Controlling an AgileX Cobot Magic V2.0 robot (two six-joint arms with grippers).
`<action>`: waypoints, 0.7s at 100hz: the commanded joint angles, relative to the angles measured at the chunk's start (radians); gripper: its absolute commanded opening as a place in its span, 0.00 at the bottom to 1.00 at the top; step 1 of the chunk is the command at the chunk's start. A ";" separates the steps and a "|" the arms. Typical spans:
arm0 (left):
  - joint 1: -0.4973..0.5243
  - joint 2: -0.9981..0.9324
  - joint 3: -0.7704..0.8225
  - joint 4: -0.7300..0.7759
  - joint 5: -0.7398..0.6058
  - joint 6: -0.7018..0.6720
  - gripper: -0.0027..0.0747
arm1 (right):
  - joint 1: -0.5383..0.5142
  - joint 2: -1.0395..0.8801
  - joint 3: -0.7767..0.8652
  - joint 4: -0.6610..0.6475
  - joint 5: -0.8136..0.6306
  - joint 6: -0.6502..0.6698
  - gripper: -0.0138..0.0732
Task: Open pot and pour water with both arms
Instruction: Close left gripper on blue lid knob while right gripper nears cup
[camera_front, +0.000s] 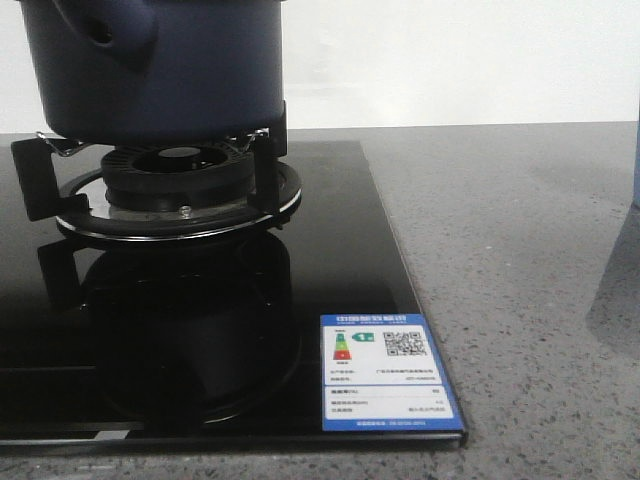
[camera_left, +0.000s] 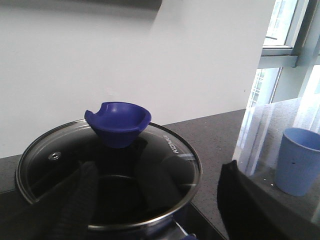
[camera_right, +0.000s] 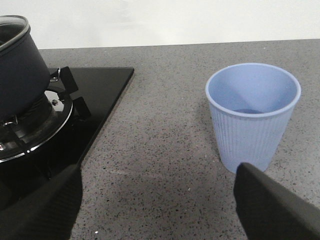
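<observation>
The dark navy pot (camera_front: 160, 70) stands on the gas burner (camera_front: 180, 190) at the far left, its stubby side handle (camera_front: 110, 25) facing me. In the left wrist view a glass lid (camera_left: 165, 155) with a blue knob (camera_left: 118, 122) covers the pot. My left gripper (camera_left: 160, 200) is open above the lid's near edge, touching nothing. My right gripper (camera_right: 160, 200) is open and empty over the grey counter, between the pot (camera_right: 17, 70) and the pale blue cup (camera_right: 252, 112). Neither gripper shows in the front view.
The black glass hob (camera_front: 330, 260) carries an energy label (camera_front: 385, 372) at its near right corner. Grey speckled counter (camera_front: 520, 280) lies to its right. The cup also shows in the left wrist view (camera_left: 301, 160). A white wall stands behind.
</observation>
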 joint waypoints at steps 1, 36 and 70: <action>-0.015 0.061 -0.048 0.007 -0.147 0.003 0.63 | 0.003 0.014 -0.035 0.013 -0.082 -0.015 0.79; 0.076 0.308 -0.202 0.007 -0.183 0.003 0.76 | 0.003 0.014 -0.035 0.053 -0.045 -0.015 0.79; 0.098 0.387 -0.288 0.009 -0.158 0.003 0.76 | 0.003 0.014 -0.035 0.053 -0.045 -0.015 0.79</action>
